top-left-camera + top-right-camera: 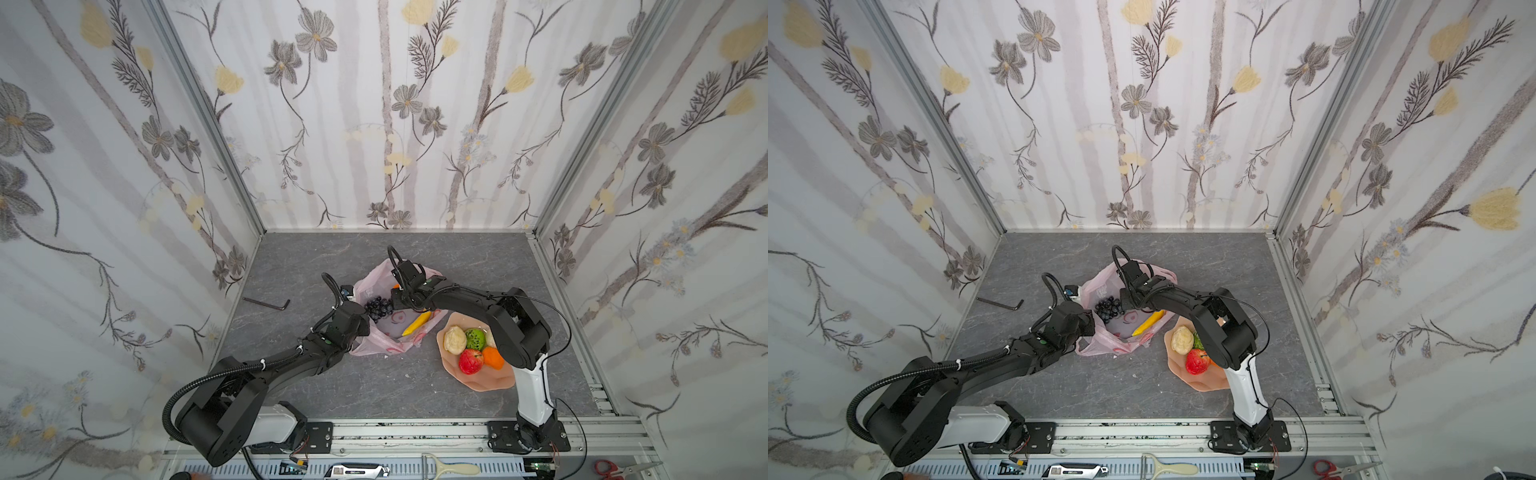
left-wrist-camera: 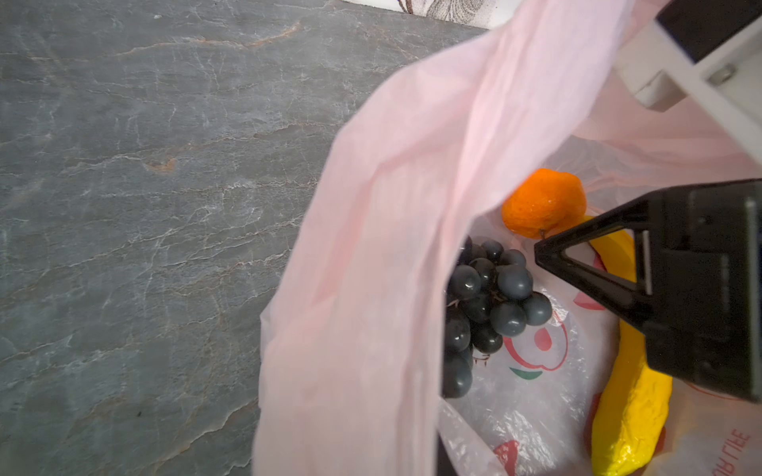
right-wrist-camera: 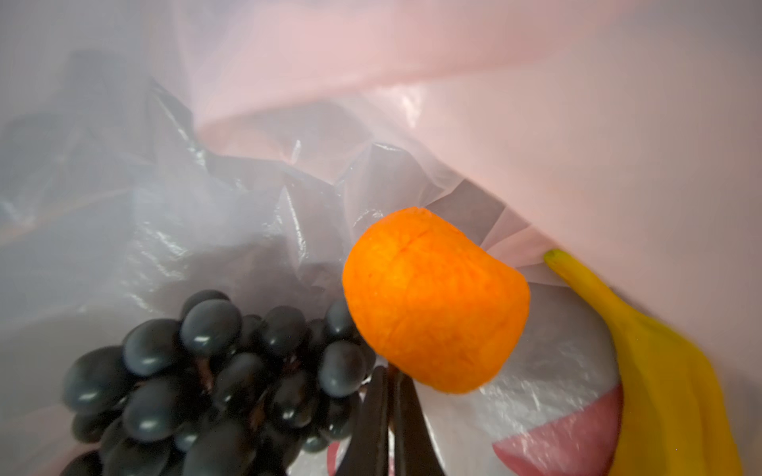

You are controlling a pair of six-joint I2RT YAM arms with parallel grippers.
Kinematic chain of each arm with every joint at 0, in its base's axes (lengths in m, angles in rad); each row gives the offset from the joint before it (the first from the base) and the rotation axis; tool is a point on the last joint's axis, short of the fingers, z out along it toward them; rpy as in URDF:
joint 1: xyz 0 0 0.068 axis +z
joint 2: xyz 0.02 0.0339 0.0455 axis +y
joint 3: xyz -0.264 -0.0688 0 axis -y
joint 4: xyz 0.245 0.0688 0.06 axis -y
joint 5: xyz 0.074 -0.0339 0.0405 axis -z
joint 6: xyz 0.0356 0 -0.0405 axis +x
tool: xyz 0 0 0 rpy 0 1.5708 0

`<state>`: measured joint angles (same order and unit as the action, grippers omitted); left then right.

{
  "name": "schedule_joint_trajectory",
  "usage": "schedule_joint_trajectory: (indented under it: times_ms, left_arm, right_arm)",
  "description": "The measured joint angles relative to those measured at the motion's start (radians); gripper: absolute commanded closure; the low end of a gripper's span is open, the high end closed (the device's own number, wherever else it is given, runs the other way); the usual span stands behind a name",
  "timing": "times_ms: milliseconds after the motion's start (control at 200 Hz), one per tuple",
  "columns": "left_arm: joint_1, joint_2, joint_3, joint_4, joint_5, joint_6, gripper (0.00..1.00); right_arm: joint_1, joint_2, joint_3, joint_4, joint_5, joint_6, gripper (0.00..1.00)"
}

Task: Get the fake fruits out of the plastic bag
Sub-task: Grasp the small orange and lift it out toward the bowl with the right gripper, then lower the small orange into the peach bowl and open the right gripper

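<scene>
The pink plastic bag (image 1: 376, 347) (image 1: 1100, 347) lies open mid-table. Inside it are the dark grape bunch (image 1: 378, 308) (image 3: 206, 371), the yellow banana (image 1: 417, 323) (image 2: 631, 391) and an orange (image 2: 544, 202) (image 3: 437, 305). My right gripper (image 3: 391, 373) (image 2: 538, 251) reaches into the bag. It is shut, with its tips against the orange's near edge beside the grapes and the orange held by its stem. My left gripper (image 1: 360, 332) sits at the bag's left rim, its jaws hidden under the pink film (image 2: 391, 206) they lift.
A peach wavy dish (image 1: 478, 380) right of the bag holds a beige lumpy fruit (image 1: 454, 338), a green one (image 1: 475, 338), a red apple (image 1: 471, 360) and an orange (image 1: 493, 357). An Allen key (image 1: 266, 302) lies at the left wall. Walls enclose three sides.
</scene>
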<state>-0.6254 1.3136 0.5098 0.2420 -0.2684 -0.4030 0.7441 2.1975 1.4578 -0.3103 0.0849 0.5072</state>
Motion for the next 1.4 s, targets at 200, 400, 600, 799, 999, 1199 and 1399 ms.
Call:
schedule_joint_trajectory:
  times_ms: [200,400,600,799,999,1199,1399]
  left_arm:
    - [0.0,0.0,0.0,0.0,0.0,0.001,0.85]
    - [0.0,0.0,0.0,0.0,-0.005,0.003,0.85]
    - [0.0,0.0,0.0,0.0,-0.009,0.003,0.85]
    - [0.0,-0.004,0.0,-0.001,-0.012,0.003,0.85]
    - [0.0,-0.01,0.0,-0.007,-0.015,0.003,0.85]
    - [0.0,-0.016,-0.002,-0.008,-0.016,0.003,0.85]
    - [0.0,-0.029,-0.006,-0.01,-0.016,0.003,0.85]
  right_arm:
    - [0.003,-0.076,-0.055,0.003,-0.005,0.001,1.0]
    - [0.034,-0.244,-0.185,-0.007,-0.034,0.011,1.0]
    - [0.094,-0.482,-0.336,-0.069,-0.044,0.016,1.0]
    - [0.114,-0.752,-0.476,-0.21,-0.039,0.054,1.0]
    - [0.106,-0.951,-0.548,-0.377,-0.021,0.105,1.0]
    - [0.053,-1.056,-0.571,-0.522,-0.003,0.145,1.0]
    - [-0.027,-1.099,-0.576,-0.64,0.0,0.158,1.0]
